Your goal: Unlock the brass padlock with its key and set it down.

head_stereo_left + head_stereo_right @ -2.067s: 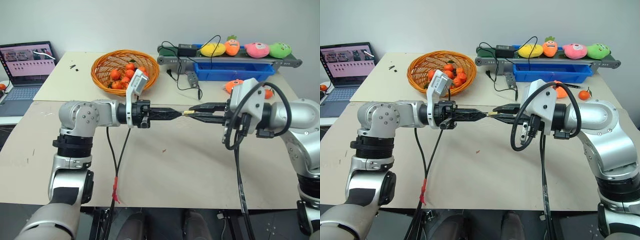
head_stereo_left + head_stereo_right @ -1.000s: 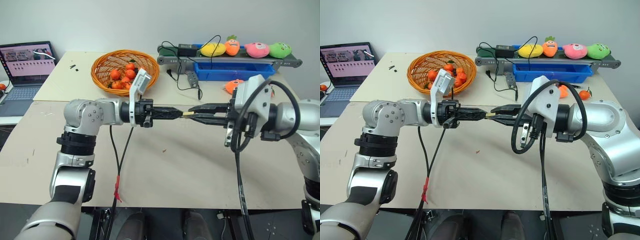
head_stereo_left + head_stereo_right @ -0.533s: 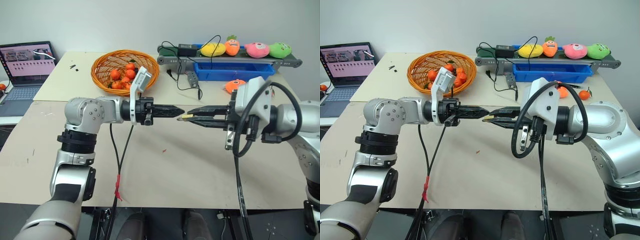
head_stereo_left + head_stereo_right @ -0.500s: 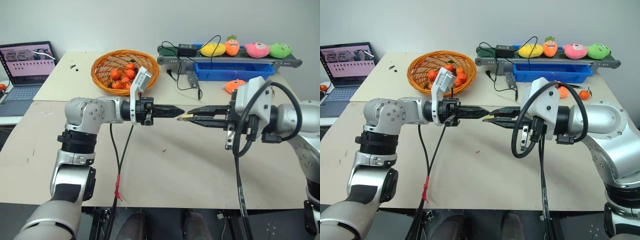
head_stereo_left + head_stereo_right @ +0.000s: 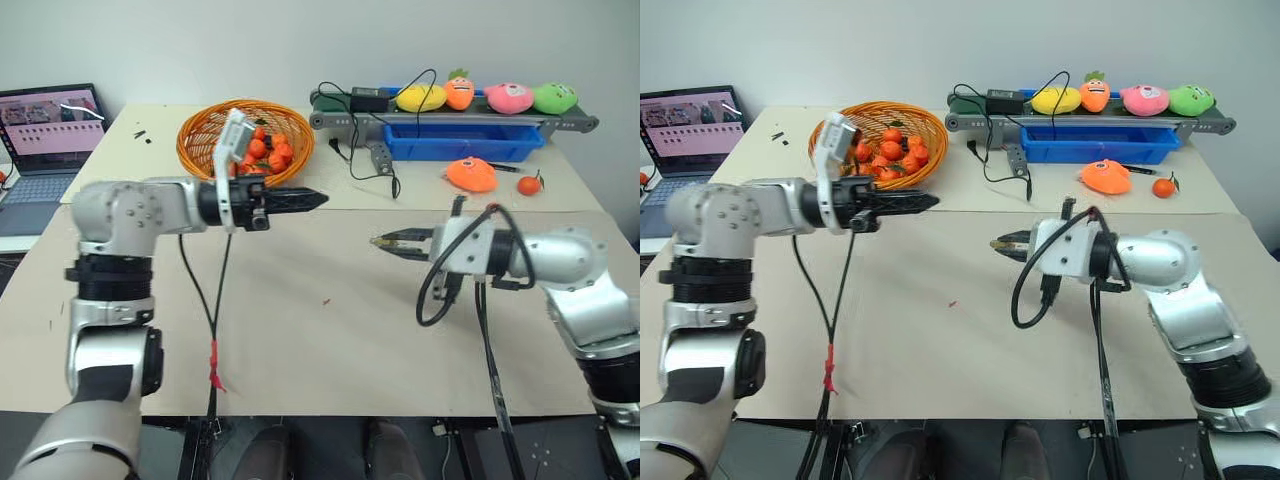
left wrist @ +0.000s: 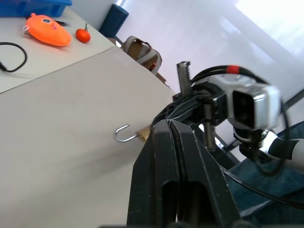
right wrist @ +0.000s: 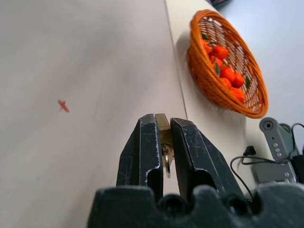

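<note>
Brass padlock point(image 7: 164, 137): small squarish yellow-metal body, thin silvery hooked shackle swung open, key in keyway. Clamped between black ribbed fingers of right gripper point(image 5: 378, 241), above table point(image 5: 330, 340) mid-area. Left gripper point(image 5: 318, 198) fully closed, empty, well apart, nr woven orange basket point(image 5: 200, 150).

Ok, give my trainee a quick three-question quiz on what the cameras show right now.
1. True or false: the right pincer is shut on the padlock.
2. The left pincer is: A) shut, well apart from the right pincer; B) open over the basket; C) gripping the padlock's shackle.
3. Fill in: the shackle stands ____ at one end, hooking free of the body.

Key: 1 true; 2 A; 3 open.
</note>
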Motion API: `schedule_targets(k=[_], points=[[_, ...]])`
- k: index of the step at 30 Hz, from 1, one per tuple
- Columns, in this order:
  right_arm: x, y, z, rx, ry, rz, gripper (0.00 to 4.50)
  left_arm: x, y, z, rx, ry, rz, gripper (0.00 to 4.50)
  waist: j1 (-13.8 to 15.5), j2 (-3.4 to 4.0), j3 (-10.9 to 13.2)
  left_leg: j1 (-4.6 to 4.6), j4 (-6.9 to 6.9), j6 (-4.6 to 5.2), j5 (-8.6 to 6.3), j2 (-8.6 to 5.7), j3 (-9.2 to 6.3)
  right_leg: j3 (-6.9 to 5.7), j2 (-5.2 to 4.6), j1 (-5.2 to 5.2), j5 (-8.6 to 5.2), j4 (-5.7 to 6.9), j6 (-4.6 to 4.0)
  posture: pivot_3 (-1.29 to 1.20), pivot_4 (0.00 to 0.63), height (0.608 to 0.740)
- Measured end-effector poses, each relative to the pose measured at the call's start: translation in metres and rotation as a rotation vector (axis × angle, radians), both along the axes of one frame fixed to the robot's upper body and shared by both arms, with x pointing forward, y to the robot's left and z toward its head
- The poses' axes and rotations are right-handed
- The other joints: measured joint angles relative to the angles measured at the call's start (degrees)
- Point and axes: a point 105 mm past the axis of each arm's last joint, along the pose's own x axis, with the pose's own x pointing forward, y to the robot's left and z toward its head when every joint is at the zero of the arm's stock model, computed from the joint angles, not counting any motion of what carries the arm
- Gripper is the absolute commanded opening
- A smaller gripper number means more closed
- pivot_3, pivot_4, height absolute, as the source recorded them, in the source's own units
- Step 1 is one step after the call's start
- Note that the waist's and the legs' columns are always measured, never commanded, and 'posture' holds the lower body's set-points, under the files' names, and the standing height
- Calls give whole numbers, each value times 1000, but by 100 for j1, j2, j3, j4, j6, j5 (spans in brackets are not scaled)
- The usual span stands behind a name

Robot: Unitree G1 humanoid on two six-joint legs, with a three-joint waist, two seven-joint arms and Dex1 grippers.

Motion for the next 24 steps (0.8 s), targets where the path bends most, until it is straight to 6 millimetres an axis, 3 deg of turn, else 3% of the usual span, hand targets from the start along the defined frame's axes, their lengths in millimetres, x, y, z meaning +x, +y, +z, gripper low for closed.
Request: schedule_targets(k=[5, 13, 24], points=[[1, 20, -15, -49, -112, 127, 105, -24, 1, -15, 55, -4, -61, 66, 16, -1, 1, 1, -1, -10, 5, 1, -6, -2, 0, 0, 0, 1, -1, 0, 150, 740], [6, 40, -69, -92, -174, 235, 105, -39, 1, -23, 173, -94, -118, 66, -3, -1, 2, 8, -7, -18, 8, 0, -5, -1, 0, 2, 0, 1, -2, 0, 150, 740], [17, 31, -95, -153, -268, 257, 105, -39, 19, -48, 357, -166, -143, 66, -100, 0, 2, 8, -13, -21, 10, 0, -4, -1, 1, 2, -3, 0, -6, 0, 150, 740]])
